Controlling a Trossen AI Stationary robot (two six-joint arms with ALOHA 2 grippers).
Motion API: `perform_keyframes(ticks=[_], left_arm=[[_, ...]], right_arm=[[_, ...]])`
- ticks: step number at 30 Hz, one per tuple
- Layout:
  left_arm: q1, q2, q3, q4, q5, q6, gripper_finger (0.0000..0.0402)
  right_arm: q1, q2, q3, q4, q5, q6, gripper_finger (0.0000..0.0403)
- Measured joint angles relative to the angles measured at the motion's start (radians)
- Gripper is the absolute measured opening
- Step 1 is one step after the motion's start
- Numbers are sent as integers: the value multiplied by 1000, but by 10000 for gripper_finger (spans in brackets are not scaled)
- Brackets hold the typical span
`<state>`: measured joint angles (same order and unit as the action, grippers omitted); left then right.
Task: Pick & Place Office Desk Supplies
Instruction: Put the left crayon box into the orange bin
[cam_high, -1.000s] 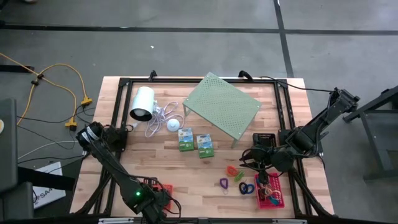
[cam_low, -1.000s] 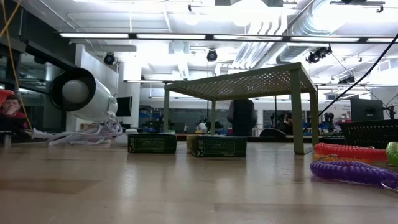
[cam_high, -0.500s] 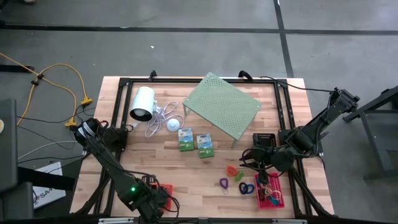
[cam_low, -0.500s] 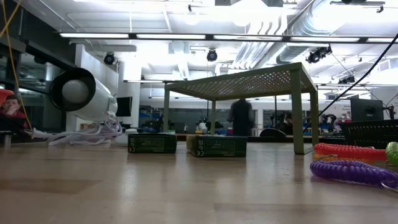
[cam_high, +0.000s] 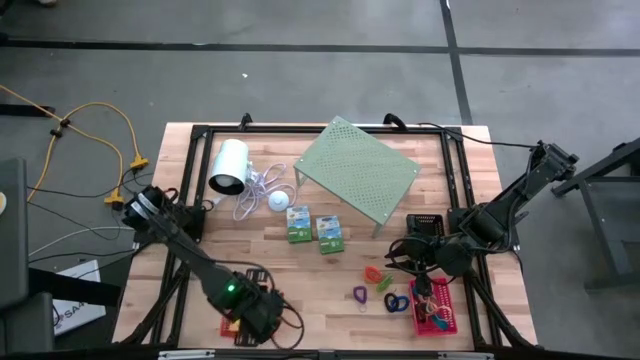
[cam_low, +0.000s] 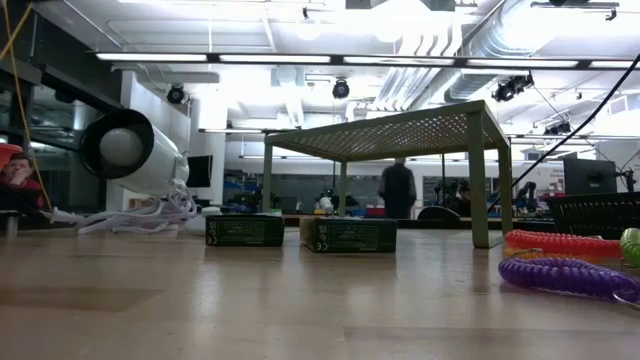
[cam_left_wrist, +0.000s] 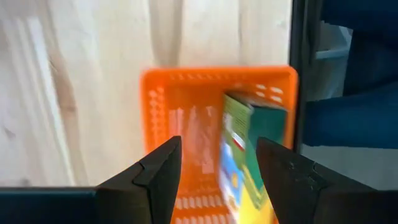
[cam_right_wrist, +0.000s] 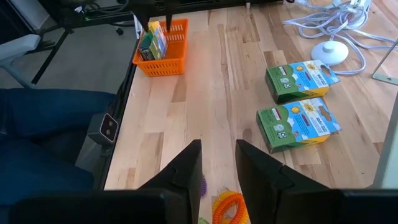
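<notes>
My left gripper (cam_high: 258, 318) hangs open at the table's near edge, over the red-orange mesh basket (cam_left_wrist: 186, 93). A green-yellow box (cam_left_wrist: 249, 155) stands on end in that basket, between my spread fingers and apart from them. My right gripper (cam_right_wrist: 217, 144) is open with a narrow gap, above bare wood beside the pink basket (cam_high: 435, 310). Two green-white boxes (cam_high: 298, 222) (cam_high: 330, 232) lie flat mid-table. Coiled loops in orange (cam_high: 372, 272), purple (cam_high: 360, 294) and blue (cam_high: 395, 300) lie left of the pink basket. The black basket (cam_high: 425, 224) sits behind my right gripper.
The pale green perforated shelf (cam_high: 355, 170) stands on its legs at the far middle. The white cylinder (cam_high: 228, 165) lies with its cord (cam_high: 255, 190) at the far left. Bare wood stretches between the boxes and the red-orange basket. People move in the room beyond.
My left gripper has shifted a little toward the table's right along the near edge, so it now covers a different part of the red-orange basket. My right arm has kept still. A person in the room behind has walked to the right.
</notes>
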<state>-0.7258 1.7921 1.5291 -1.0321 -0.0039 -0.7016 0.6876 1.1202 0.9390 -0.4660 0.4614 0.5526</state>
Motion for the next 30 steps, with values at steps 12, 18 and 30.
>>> perform_keyframes(ticks=[12,18,30], left_arm=[[144,0,0,-57,9,312,201],[210,-10,-1,-58,-7,426,201],[374,-34,-18,-74,-19,555,201]], right_arm=[[0,0,0,0,0,0,86],[0,0,0,0,0,0,86],[0,0,0,7,0,0,86]])
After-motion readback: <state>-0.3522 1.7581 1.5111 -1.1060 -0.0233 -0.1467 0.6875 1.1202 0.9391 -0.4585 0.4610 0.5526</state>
